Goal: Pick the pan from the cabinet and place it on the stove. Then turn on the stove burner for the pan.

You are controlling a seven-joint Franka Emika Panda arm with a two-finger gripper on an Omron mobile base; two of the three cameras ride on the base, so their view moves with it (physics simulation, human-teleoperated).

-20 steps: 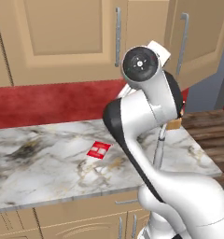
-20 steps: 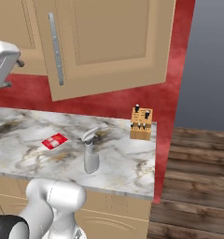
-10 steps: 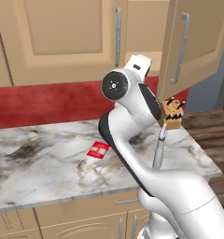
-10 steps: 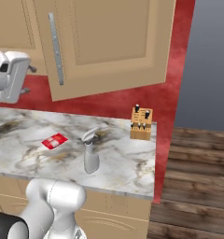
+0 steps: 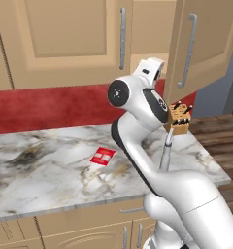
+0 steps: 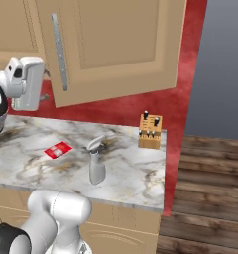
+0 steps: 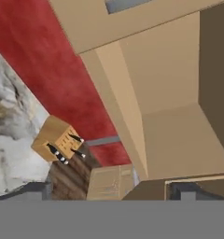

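Hovering wide-jawed, gripper (image 6: 29, 106) in front of the cabinet (image 5: 65, 39) — right door (image 6: 116, 44) swung open, pan unseen.

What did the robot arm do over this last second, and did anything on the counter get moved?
The arm swung and lowered: its round joint dropped and shifted left in the left base view, and the hand came further into the right base view, near the open cabinet door. It took hold of nothing. The red packet, grey bottle and knife block stayed put on the counter.
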